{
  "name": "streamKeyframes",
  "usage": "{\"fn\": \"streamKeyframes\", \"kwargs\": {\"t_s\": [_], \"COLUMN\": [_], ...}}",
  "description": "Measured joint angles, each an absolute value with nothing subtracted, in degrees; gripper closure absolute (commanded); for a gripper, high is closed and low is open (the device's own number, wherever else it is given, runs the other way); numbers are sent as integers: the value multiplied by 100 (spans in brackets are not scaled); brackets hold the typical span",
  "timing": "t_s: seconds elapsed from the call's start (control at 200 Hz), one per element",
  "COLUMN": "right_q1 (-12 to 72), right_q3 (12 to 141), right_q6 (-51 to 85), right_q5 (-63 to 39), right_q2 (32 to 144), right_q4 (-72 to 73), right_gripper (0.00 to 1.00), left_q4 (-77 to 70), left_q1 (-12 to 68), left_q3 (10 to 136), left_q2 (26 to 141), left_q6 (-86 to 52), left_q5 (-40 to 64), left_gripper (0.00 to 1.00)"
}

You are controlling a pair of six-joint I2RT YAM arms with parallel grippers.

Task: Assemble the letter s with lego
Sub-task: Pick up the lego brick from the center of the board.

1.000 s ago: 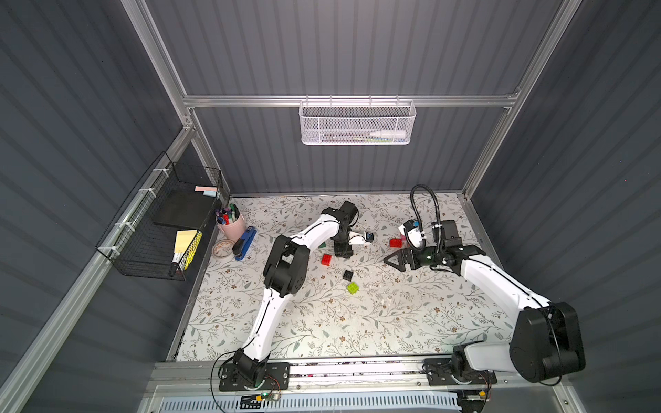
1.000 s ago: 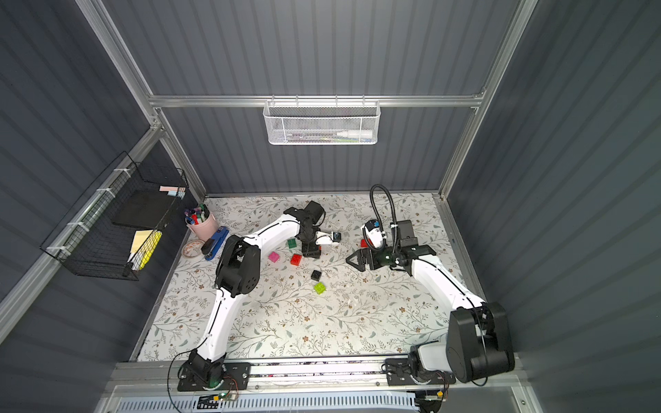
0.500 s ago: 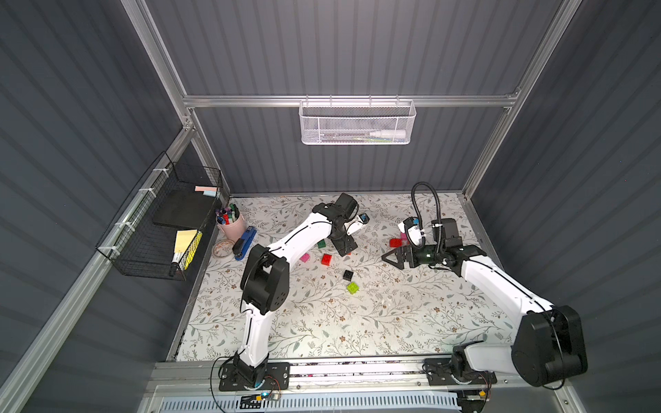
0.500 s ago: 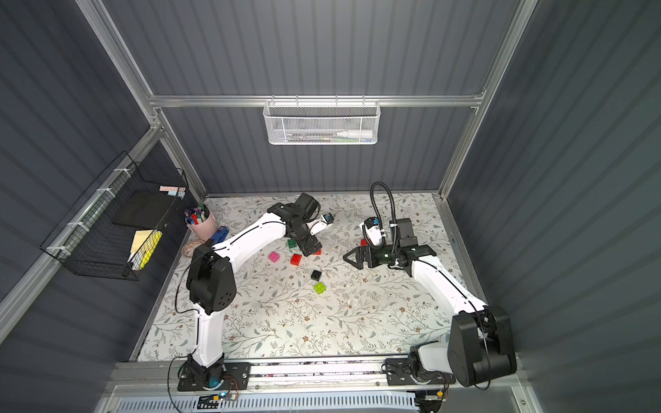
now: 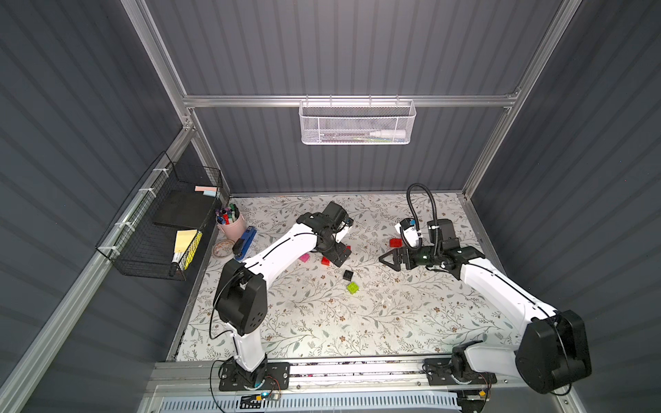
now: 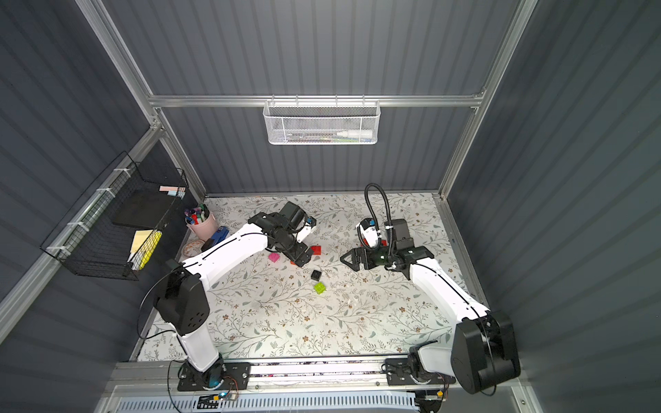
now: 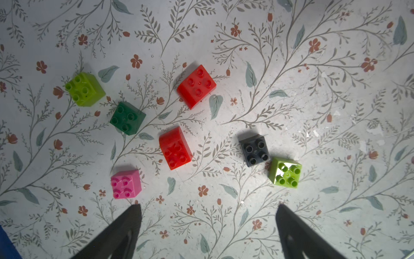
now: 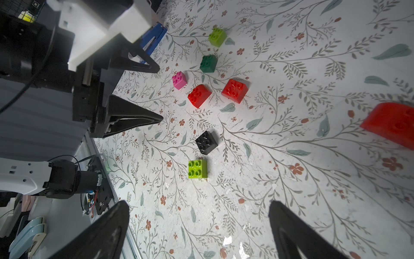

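Both the left gripper (image 7: 208,207) and right gripper (image 8: 199,205) gape empty, so the left should drop squarely astride the red studded plastic brick (image 7: 175,148), avoiding the neighbouring pink studded plastic brick (image 7: 126,183).

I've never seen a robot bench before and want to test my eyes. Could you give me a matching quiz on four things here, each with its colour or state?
Things:
1. stapler
2. pen cup
3. brick nearest the right gripper
4. left gripper

Colour or state:
a. pink
b. open, holding nothing
c. blue
d. red

Pairs: 1-c, 2-a, 3-d, 4-b
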State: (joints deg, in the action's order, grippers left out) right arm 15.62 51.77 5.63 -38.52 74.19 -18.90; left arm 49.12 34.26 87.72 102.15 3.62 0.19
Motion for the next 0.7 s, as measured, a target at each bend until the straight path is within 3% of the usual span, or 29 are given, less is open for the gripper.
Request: {"fn": "streamKeyframes", "kwargs": {"t_s": [0.385,0.7], "right_q1": [1559,1542], "right_q3": [4888,4799], "right_q6": [657,746], "right_q5": [-3428,-3295], "right_q2": [7360,7360], "right_q4": [-2001,-2073], "right_gripper": [1,1], "left_q4": [4434,4195], "left_q1": [4206,4453], "left_q3": [8420,8420], "left_q2": [10560,11347], "left_q6": [-1046,-1640], "left_q5": [-248,-611], "left_gripper": [17,36]}}
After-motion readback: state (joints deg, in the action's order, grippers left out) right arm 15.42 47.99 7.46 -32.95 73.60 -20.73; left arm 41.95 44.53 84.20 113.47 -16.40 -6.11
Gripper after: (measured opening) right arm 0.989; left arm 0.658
